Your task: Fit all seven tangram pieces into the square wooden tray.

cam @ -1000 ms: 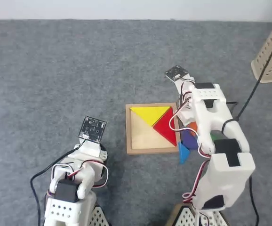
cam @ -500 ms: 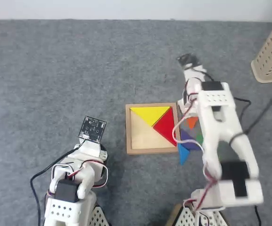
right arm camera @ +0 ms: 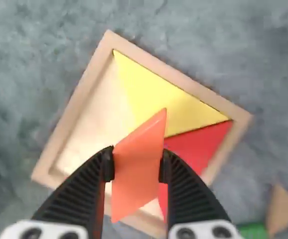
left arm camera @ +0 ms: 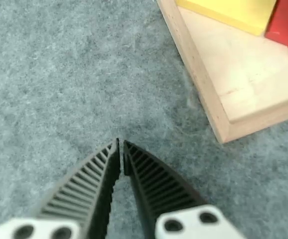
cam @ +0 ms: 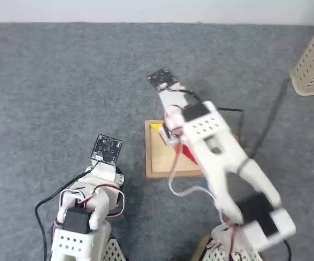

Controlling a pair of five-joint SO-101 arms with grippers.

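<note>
Left wrist view is showing the left gripper (left arm camera: 121, 149) hovering low over grey carpet (left arm camera: 59, 74), its jaws pressed together on nothing, near a corner of the tray (left arm camera: 199, 94). Farther out, the right gripper (right arm camera: 136, 155) is clamping an orange piece (right arm camera: 143, 142) and holding it tilted above the tray. Beneath it, a yellow triangle (right arm camera: 164, 102) and a red triangle (right arm camera: 199, 144) are lying in the tray, touching. A green piece (right arm camera: 253, 231) is lying on the carpet outside the tray.
</note>
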